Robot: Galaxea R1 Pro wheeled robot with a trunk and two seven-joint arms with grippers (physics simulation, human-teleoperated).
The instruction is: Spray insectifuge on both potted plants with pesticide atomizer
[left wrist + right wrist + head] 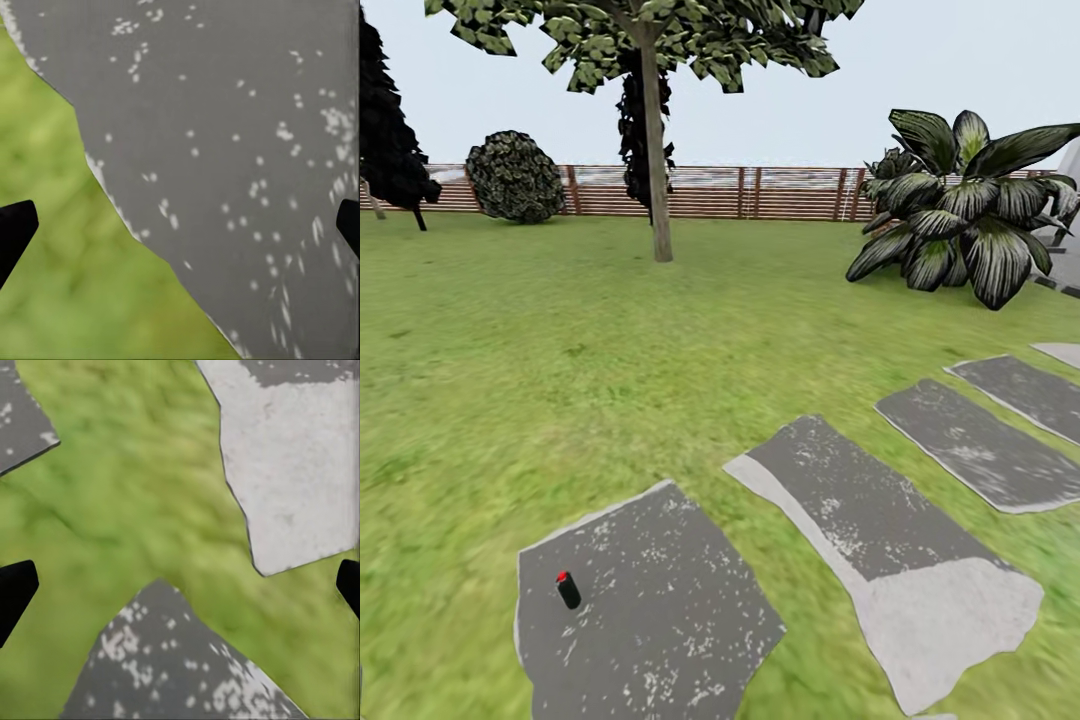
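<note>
— Hands first: how did they stand?

— Left hand (180, 232) hung over the edge of a grey stepping stone (240, 150) beside the lawn (52, 285), fingers spread wide, holding nothing. Right hand (180, 592) was equally wide and empty, over grass between slabs.

— And the pesticide atomizer?

— A small dark bottle with a red top (567, 590) stood on the nearest stone (660, 620). I could not make out more. Only the dark fingertips (15, 229) showed, cut off.
</note>
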